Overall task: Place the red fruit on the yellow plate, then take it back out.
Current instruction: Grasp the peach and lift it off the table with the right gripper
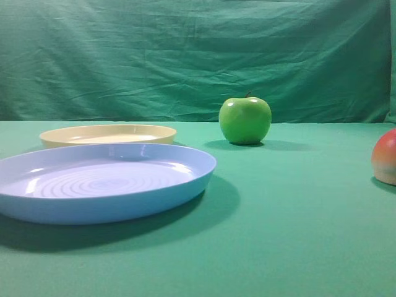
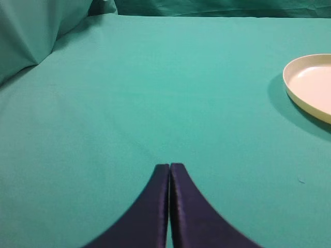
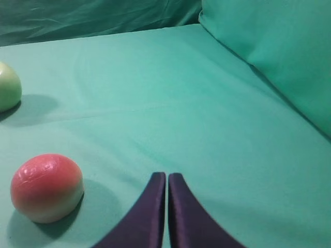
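A green cloth covers the counter (image 1: 297,216) and hangs in wrinkled folds as a backdrop (image 1: 185,55) behind it. From the exterior high view neither arm shows; only the things on the cloth do.

The left gripper (image 2: 169,168) hangs low over bare cloth, its two dark fingers pressed together at the tips with nothing between them. The yellow plate (image 2: 310,85) lies ahead of it and off to its right, well apart, with nothing on the part that shows, its far side cut by the picture's edge.

The right gripper (image 3: 166,176) is likewise clenched tight on nothing, tips touching, above the cloth. The red fruit (image 3: 46,187) sits on the counter to its left, near but clear of the fingers, red on top and pale at the base. Farther ahead and left, the green apple (image 3: 9,87) rests at the edge of that view, looking pale there.

In the exterior high view the light-blue plate (image 1: 102,182), with concentric rings in its bottom, lies in front, the yellow plate just behind it, the apple upright with its stem up beyond, and the red fruit half cut off at the right edge.

I can read no brand, label or writing on anything.
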Tool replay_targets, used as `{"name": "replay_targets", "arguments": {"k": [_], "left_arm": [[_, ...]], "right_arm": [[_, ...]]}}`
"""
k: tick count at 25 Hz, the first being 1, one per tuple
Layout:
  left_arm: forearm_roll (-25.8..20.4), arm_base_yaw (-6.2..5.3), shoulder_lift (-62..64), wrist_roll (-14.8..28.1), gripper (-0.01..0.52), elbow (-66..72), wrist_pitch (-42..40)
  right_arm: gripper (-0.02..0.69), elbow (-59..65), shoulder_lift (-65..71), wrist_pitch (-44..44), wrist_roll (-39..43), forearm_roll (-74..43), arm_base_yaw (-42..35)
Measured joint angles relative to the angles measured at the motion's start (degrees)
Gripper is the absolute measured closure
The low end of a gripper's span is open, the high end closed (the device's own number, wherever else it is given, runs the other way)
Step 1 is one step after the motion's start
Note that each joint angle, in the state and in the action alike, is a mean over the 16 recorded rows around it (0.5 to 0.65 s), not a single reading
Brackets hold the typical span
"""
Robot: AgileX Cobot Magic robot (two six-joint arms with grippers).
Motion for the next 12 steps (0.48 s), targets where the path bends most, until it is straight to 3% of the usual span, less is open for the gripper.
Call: {"name": "replay_targets", "arguments": {"k": [12], "left_arm": [[0.0, 0.0, 0.0, 0.0, 0.514, 0.0, 0.0]], "right_arm": [[0.665, 0.0, 0.0, 0.0, 0.0, 0.0, 0.0]]}}
